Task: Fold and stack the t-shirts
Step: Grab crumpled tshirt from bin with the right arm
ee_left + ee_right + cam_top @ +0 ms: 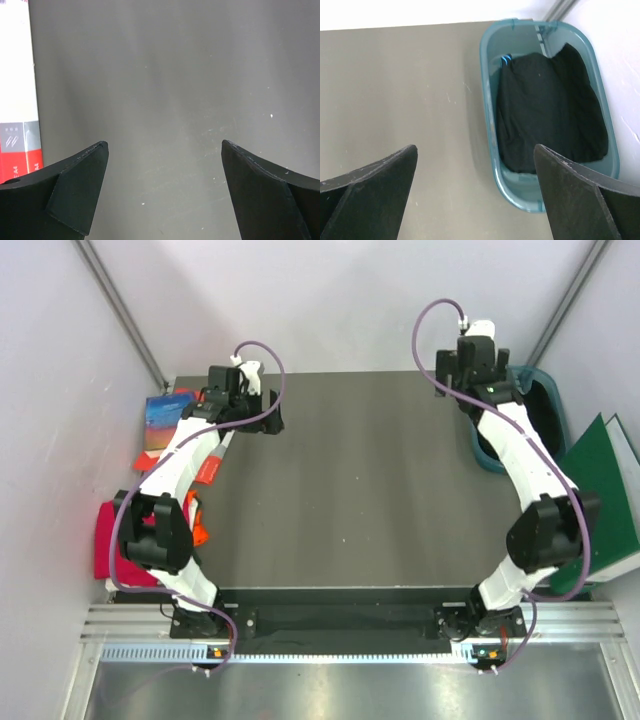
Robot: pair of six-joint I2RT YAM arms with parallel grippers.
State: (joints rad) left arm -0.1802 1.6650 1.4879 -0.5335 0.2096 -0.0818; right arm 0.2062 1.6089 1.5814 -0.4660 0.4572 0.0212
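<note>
Now, left tool spread wide, right tool likewise

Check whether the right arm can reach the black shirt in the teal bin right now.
Probably yes: the right pincer hangs open just beside the teal bin, the black shirt lies uncovered inside, nothing in between.

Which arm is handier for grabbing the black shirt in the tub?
Probably right. The open right gripper hovers near the teal basket holding the black t-shirt; the left gripper is across the table.
</note>
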